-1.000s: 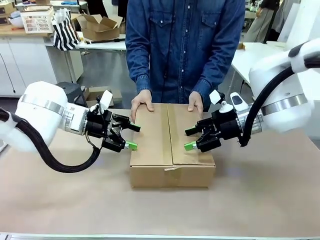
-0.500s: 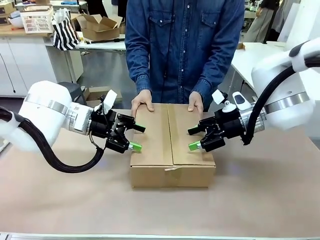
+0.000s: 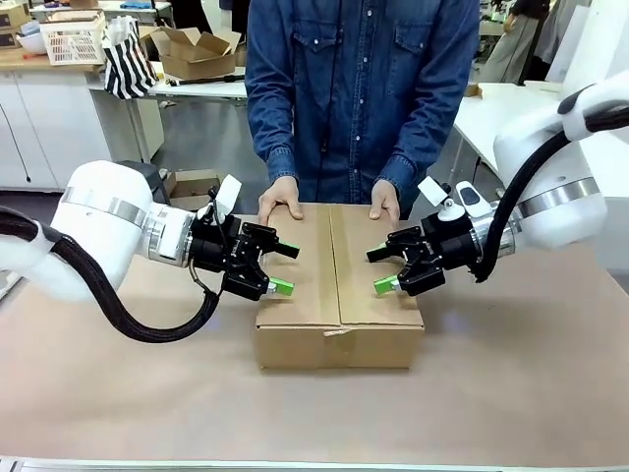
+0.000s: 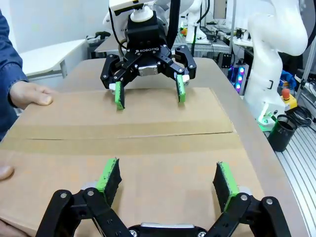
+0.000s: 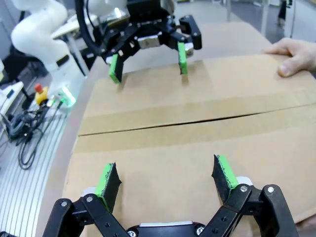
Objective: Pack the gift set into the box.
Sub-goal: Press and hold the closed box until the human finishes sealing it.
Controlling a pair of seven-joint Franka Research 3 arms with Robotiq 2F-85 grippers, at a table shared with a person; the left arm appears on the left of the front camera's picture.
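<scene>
The box (image 3: pixel 339 295) lies at the table's centre with its top flaps shut and tape along the seam (image 4: pixel 123 133). The gift set is hidden. My left gripper (image 3: pixel 285 269) is open and hovers over the box's left edge, its own view looking across the lid (image 4: pixel 166 175). My right gripper (image 3: pixel 379 270) is open over the right flap, also seen from its wrist (image 5: pixel 168 177). The two grippers face each other across the lid, each seen in the other's wrist view as left gripper (image 5: pixel 148 61) and right gripper (image 4: pixel 148 91). Nothing is between either pair of fingers.
A person in a denim shirt stands at the far side, with one hand (image 3: pixel 280 202) and the other hand (image 3: pixel 384 205) resting on the box's far edge. Bare brown table (image 3: pixel 147 393) surrounds the box. A shelf with another cardboard box (image 3: pixel 197 51) is far behind.
Only the left gripper has closed in toward the box's centre: the left moved right over the left edge, the right barely moved. The box and the person's hands stayed put.
</scene>
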